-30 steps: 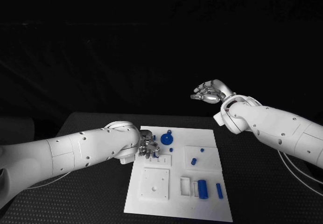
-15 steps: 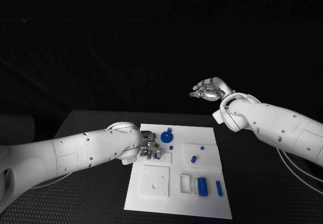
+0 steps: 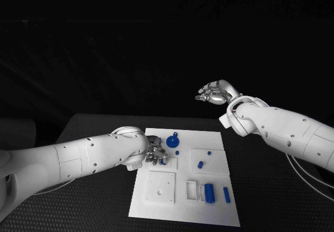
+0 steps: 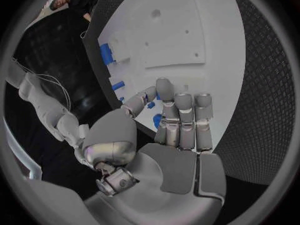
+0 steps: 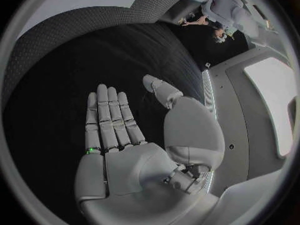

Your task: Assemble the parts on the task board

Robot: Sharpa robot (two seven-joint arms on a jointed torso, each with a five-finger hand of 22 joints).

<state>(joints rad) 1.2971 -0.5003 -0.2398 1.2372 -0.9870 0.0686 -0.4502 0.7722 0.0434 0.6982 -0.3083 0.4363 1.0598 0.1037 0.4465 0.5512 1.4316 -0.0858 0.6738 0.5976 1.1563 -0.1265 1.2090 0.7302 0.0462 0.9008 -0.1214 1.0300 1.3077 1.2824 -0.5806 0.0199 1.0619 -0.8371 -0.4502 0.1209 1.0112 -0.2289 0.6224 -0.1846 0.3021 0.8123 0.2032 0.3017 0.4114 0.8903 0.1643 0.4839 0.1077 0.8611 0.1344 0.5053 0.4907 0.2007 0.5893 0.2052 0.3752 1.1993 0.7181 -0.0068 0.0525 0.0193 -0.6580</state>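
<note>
Over task board (image 3: 209, 145) left edge, left robot hand (image 3: 154, 154) fingers curled, grip unclear; right robot hand (image 3: 217, 94) raised, open, empty.

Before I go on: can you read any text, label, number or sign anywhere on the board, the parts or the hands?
No readable text anywhere.
Task board: plain white, no print or numbers.
Blue parts, such as the round disc: no markings.
Left hand and right hand: bare metal, no label legible.
</note>
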